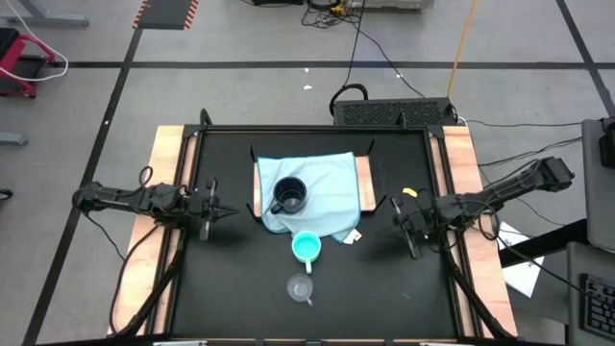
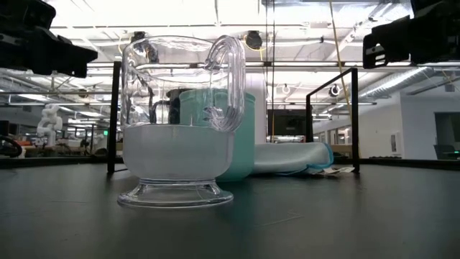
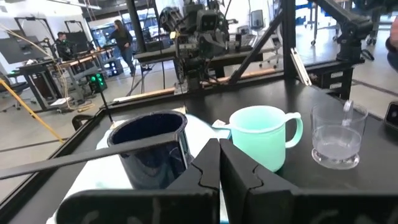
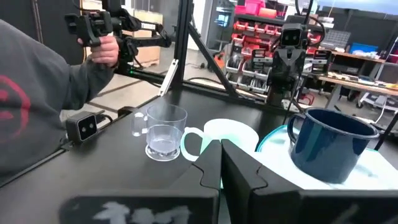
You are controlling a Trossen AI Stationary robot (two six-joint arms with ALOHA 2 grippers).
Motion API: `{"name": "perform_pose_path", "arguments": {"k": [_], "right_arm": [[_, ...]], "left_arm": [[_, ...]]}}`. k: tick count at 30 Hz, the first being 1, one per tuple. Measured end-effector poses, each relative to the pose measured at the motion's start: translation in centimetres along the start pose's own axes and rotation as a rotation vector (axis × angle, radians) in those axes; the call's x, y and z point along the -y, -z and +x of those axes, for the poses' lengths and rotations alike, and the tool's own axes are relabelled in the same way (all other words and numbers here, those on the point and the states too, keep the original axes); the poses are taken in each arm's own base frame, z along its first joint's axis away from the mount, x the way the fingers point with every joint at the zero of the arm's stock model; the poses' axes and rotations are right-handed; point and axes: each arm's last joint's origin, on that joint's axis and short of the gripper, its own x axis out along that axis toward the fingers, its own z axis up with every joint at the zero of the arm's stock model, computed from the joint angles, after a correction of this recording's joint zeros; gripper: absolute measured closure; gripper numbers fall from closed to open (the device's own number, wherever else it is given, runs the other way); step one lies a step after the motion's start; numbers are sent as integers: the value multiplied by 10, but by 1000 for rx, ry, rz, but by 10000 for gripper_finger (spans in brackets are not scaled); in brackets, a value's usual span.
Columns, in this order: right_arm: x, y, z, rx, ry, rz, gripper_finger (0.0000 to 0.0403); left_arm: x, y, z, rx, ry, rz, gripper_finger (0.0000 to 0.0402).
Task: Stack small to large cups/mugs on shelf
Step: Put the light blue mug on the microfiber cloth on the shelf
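Note:
The black mug (image 1: pixel 289 195) stands upright on the shelf (image 1: pixel 364 185), a wood platform under a pale blue cloth (image 1: pixel 329 187) at the table's middle. The turquoise cup (image 1: pixel 306 247) stands on the black table just off the cloth's near edge. The small clear cup (image 1: pixel 301 286) stands on its foot nearer still, and fills the low view (image 2: pixel 180 122). My left gripper (image 1: pixel 216 210) hovers left of the shelf, shut and empty (image 3: pixel 219 148). My right gripper (image 1: pixel 399 219) hovers right of the shelf, shut and empty (image 4: pixel 221 148).
Wooden side rails (image 1: pixel 169 192) and a black frame with corner posts (image 2: pixel 115 119) bound the table. A small yellow object (image 1: pixel 410 192) lies near the right gripper. A tag (image 1: pixel 354 235) lies at the cloth's near right corner. A person's grey sleeve (image 4: pixel 37 93) shows beyond the near edge.

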Motion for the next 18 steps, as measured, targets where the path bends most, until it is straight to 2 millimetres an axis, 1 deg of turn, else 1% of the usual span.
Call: {"name": "perform_pose_path", "arguments": {"k": [9, 15, 18], "right_arm": [[0, 0, -1, 16, 0, -19, 403], [-1, 1, -1, 7, -6, -36, 403], [-2, 1, -1, 3, -14, -47, 403]], "left_arm": [[0, -3, 0, 27, 1, -31, 398], [-1, -9, 0, 98, -2, -97, 398], [-1, -11, -1, 115, 20, -94, 399]]}}
